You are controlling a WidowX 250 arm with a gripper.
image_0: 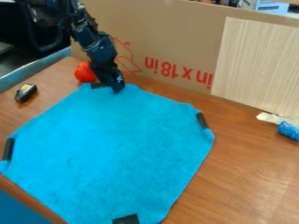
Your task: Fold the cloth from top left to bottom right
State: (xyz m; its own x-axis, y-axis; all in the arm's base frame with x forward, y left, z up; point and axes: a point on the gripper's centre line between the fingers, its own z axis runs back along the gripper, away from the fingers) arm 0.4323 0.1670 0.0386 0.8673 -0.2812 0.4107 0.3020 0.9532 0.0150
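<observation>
Brown wood makes up the table (245, 175), with a cardboard sheet (169, 39) standing along its far side, perhaps to screen off the room. The blue cloth (111, 148) lies spread out on the table, unfolded, presumably so that one corner can cross to its opposite. Taking the cloth as a clock face, the black arm (96, 46) comes in from 11 o'clock, and its gripper (114, 87) is down at the 12 o'clock edge, the likely place to begin a fold towards 5 or 6. Whether it is wide or narrow, or has any cloth in its grasp, I cannot tell. A red object (85, 72) sits just beyond that edge, near enough that a sideways swing might nudge it. Smallest are the dark strips at 2 (202, 120), 6 (125, 219) and 9 o'clock (8, 149), perhaps there to mark the corners.
</observation>
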